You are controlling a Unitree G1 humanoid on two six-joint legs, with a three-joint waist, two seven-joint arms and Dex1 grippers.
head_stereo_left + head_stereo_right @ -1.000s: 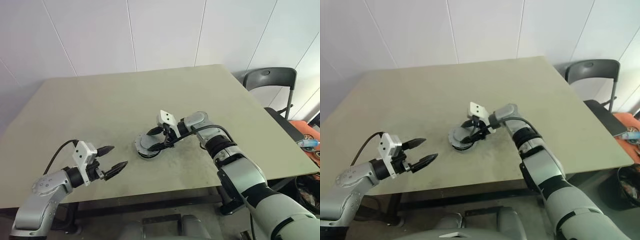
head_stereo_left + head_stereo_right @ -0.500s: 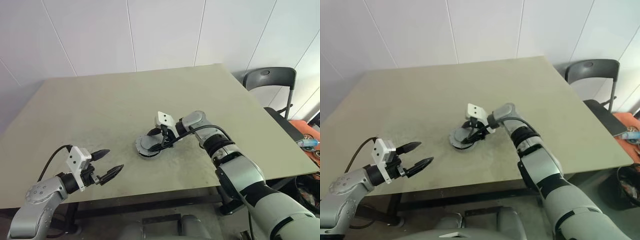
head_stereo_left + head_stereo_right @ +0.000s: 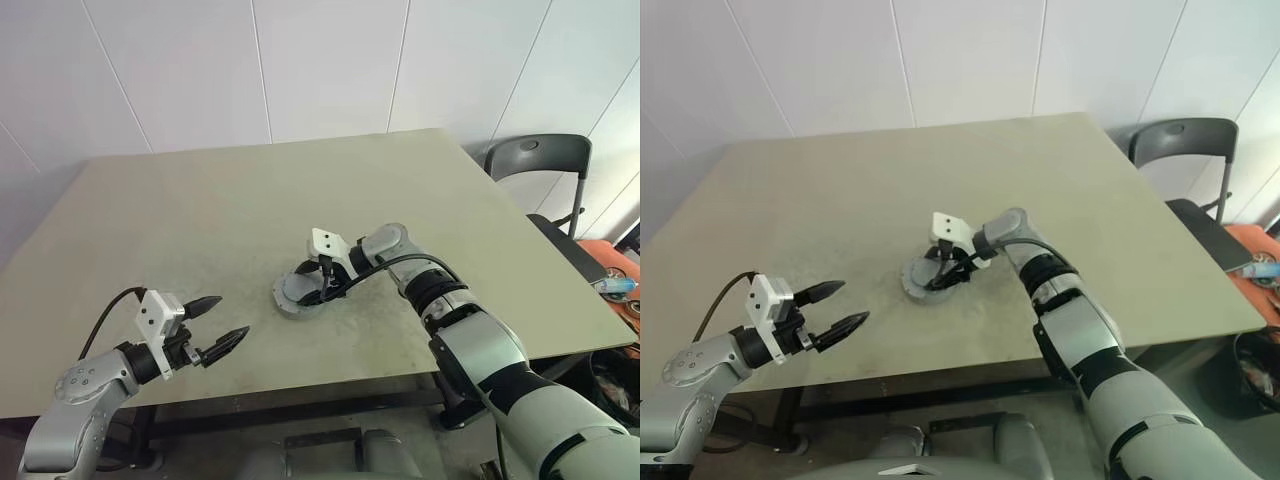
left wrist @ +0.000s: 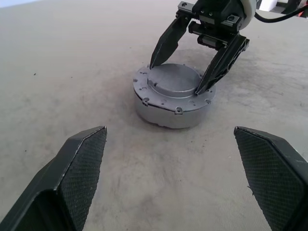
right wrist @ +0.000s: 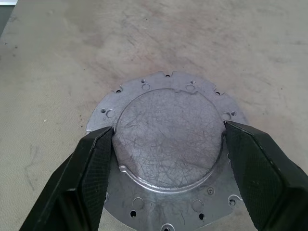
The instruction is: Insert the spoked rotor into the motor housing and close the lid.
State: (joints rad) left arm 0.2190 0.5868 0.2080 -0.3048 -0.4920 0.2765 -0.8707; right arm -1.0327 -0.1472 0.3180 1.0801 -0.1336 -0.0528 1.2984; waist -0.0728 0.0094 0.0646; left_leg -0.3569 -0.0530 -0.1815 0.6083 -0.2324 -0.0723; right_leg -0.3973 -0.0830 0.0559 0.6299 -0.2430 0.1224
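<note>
- Right hand (image 4: 202, 60) of mine straddles the raised centre of the lid (image 5: 166, 139), fingers at its sides, spread wide; whether they press it I cannot tell.
- Lid sits on the motor housing (image 4: 168, 113), mid tabletop (image 3: 200, 210), looking closed.
- It reads as stiff, heavy, slick metal; I'd take it by the raised centre.
- My left hand (image 3: 218, 318) hovers open, well apart.
- Bare tabletop all round; edges are far off.
</note>
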